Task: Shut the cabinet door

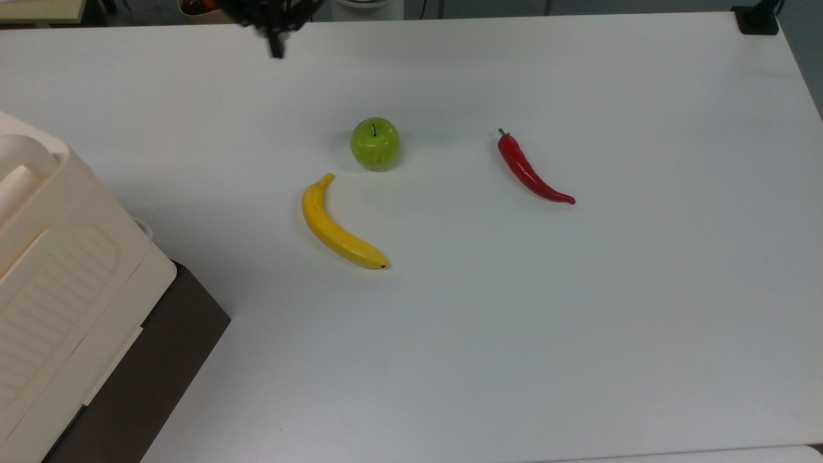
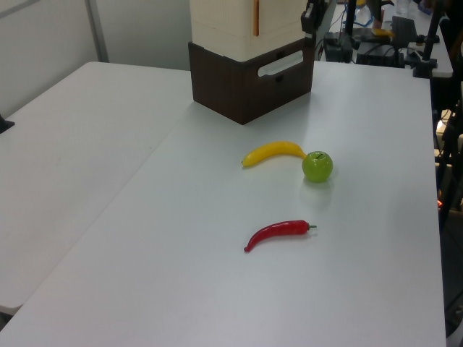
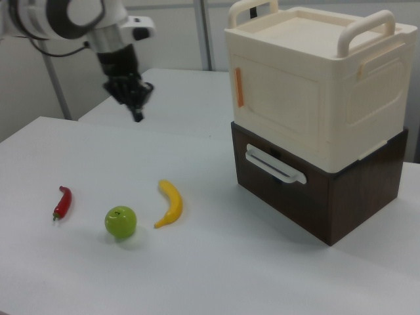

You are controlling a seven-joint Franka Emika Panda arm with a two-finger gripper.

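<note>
Firstly, the white counter carries everything. At the top view's left edge the cabinet, a big cream plastic box with two handles on top, sits on a dark brown box which has a pale handle on its front. In the right view the cabinet door is the smooth recessed panel on the face above that handle, with an orange mark near its edge; it lies flat against the cabinet body. The ribbed panel is on another side. The robot arm reaches in from the right view's upper left, and its gripper hangs in the air above the counter, well apart from the cabinet; it is clenched shut on nothing. A banana, a red chilli and a green apple lie on the counter, the apple near the banana's stem end.
</note>
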